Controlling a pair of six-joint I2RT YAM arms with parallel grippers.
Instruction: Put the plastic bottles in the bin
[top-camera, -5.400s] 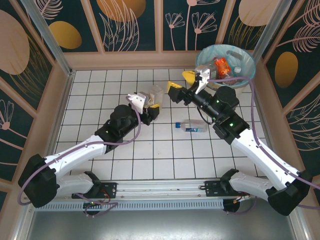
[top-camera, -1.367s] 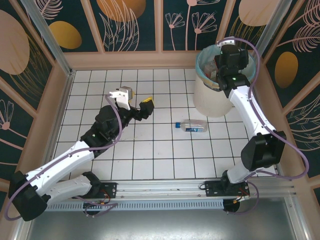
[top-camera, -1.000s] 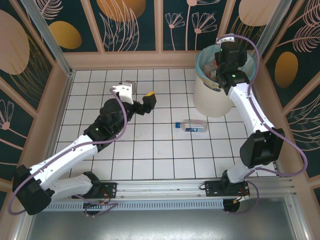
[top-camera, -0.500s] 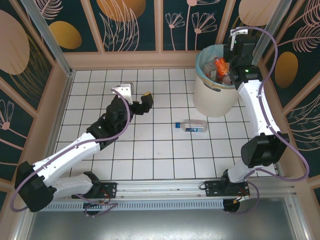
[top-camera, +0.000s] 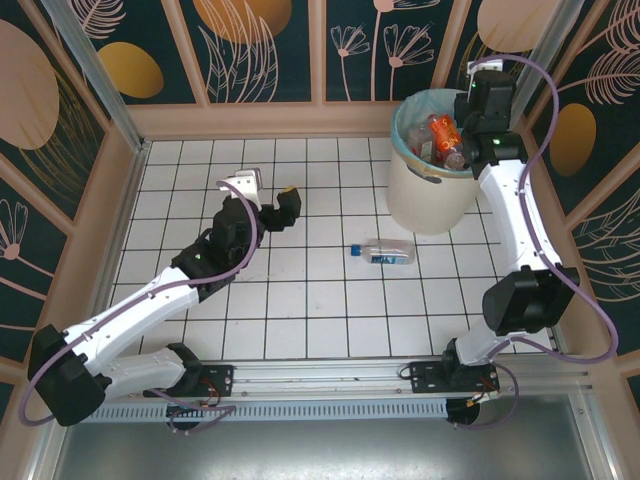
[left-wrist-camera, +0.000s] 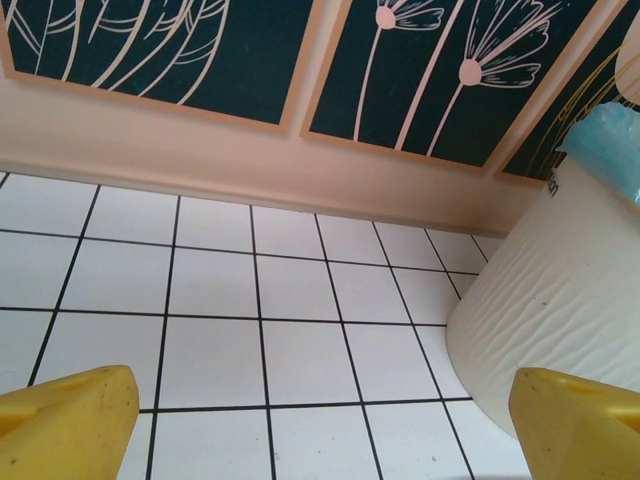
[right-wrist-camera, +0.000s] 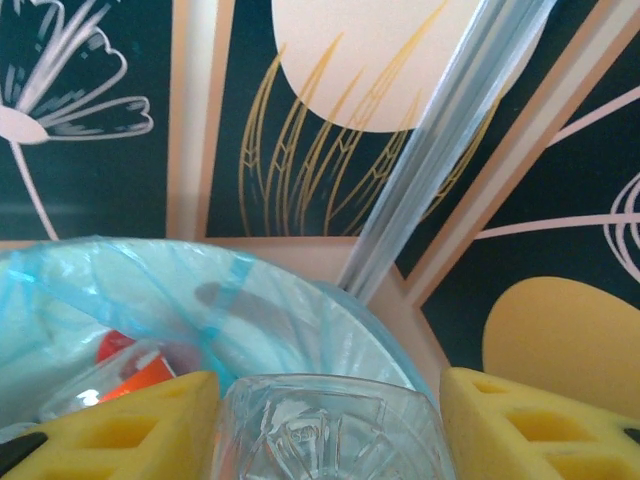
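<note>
Bright, even light falls from overhead; the white tiled bench shows little glare, and the arms cast only faint, soft shadows. The overhead view leans its walls outward at the edges. In the left wrist view the bench is sharp, the left fingers blurred in the bottom corners. In the right wrist view the clear bottle between the right fingers is soft, and the bag glows pale.

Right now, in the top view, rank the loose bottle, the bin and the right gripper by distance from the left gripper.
From the left gripper:
1. Loose bottle, lying on the tiles to its right.
2. Bin, far right corner.
3. Right gripper, over the bin's far rim.
</note>
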